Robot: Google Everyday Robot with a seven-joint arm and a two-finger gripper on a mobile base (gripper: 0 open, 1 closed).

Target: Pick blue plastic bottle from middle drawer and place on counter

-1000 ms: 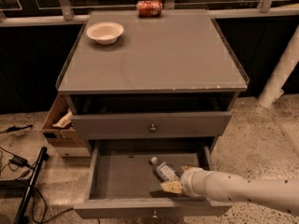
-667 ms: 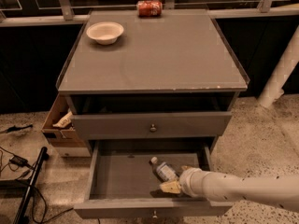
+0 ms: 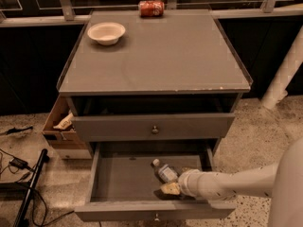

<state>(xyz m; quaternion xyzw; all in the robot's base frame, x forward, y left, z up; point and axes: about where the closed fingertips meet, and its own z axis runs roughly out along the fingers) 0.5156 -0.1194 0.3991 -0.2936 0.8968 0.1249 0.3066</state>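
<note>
Speckled stone floor [image 3: 265,126] runs around a grey cabinet, and I take its top, the counter [image 3: 161,60], as my reference for everything else. Behind the counter is a dark glazed wall with a pale rail [image 3: 42,20] along it. On the counter, toward its back left corner, sits a shallow white bowl [image 3: 106,32]. At the middle of its back edge a red can [image 3: 151,8] lies on its side. The counter's front edge is chipped near the right end.

Directly under the counter, a grey upper drawer [image 3: 189,126] with a small round knob stands a little way out. Below that the middle drawer [image 3: 123,181] is drawn far out, well forward of the counter's front edge, its flat grey floor in plain sight.

The blue plastic bottle [image 3: 165,172] lies on its side on that floor, below the right half of the counter, with its white cap toward the cabinet. My gripper [image 3: 170,189] is down inside the same drawer — right at the bottle's base end, on the side away from the counter. The jaws are apart. The white arm [image 3: 232,183] reaches in over the drawer's right wall.

Left of the counter and lower down, a cardboard box [image 3: 57,126] sits against the cabinet's side, with a black pole [image 3: 31,188] and cables on the floor beyond it. Right of the counter leans a white pipe [image 3: 284,72].
</note>
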